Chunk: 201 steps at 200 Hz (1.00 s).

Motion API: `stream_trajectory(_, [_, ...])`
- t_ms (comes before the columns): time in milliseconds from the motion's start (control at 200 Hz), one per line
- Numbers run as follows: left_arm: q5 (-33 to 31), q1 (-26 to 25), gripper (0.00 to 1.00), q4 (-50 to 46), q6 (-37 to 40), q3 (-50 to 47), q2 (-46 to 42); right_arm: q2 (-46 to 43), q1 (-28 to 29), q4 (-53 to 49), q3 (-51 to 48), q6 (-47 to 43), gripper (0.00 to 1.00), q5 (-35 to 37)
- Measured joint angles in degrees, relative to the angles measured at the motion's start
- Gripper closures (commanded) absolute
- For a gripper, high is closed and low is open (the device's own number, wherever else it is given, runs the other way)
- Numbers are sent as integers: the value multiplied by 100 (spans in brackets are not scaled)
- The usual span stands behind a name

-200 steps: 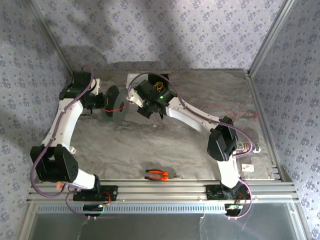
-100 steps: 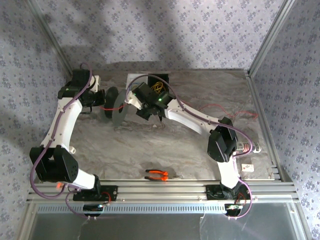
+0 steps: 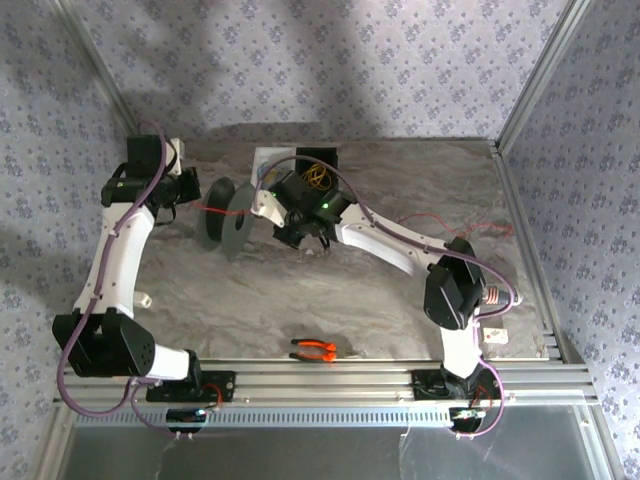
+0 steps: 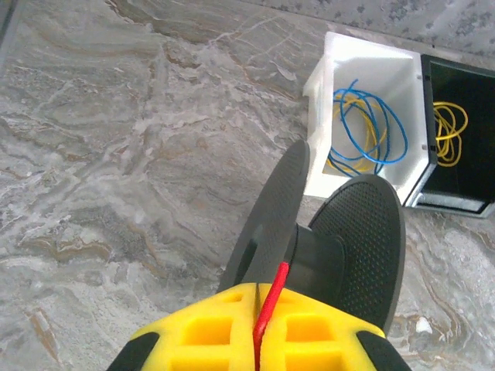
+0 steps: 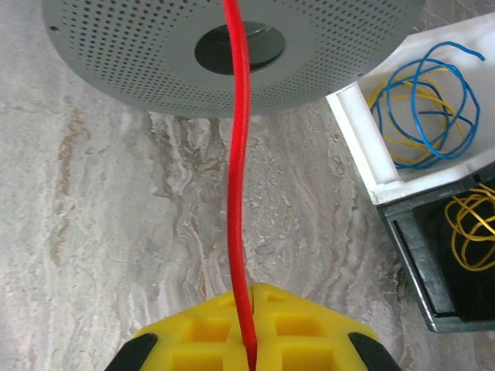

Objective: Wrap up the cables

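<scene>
The left claw (image 4: 255,334) is pressing its yellow pads (image 4: 209,334) fully together on the red cable (image 4: 271,291). The cable is running from the pads up to the hub of the black spool (image 4: 363,224) just beyond them. The spool is standing on edge on the marbled worktop (image 4: 116,154), in the far left part, between the two claws. The right claw (image 5: 249,342) is gripping just as tightly - its pads are meeting around the same red cable, which is stretching straight away from them and crossing the spool's perforated flange over its centre hole. From above, a loose stretch of the cable is lying across the far right of the worktop. Just past the spool, a white box (image 4: 325,77) is holding blue and yellow wire loops (image 4: 363,131), and a black box (image 4: 464,202) is sitting right beside it. Orange-handled pliers (image 3: 313,348) are lying by the near edge - well apart from the spool.
</scene>
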Motion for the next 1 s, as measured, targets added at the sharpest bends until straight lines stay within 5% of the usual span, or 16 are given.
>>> stream_trajectory(515, [-461, 111, 100, 328, -623, -103, -326, -15, 219, 85, -166, -133, 100, -826])
stream_trajectory(760, [72, 286, 61, 236, -240, -98, -319, 9, 125, -306, -170, -155, 100, -732])
stream_trajectory(1004, [308, 319, 50, -149, 151, -116, -319, 9, 190, -675, -286, -216, 100, -713])
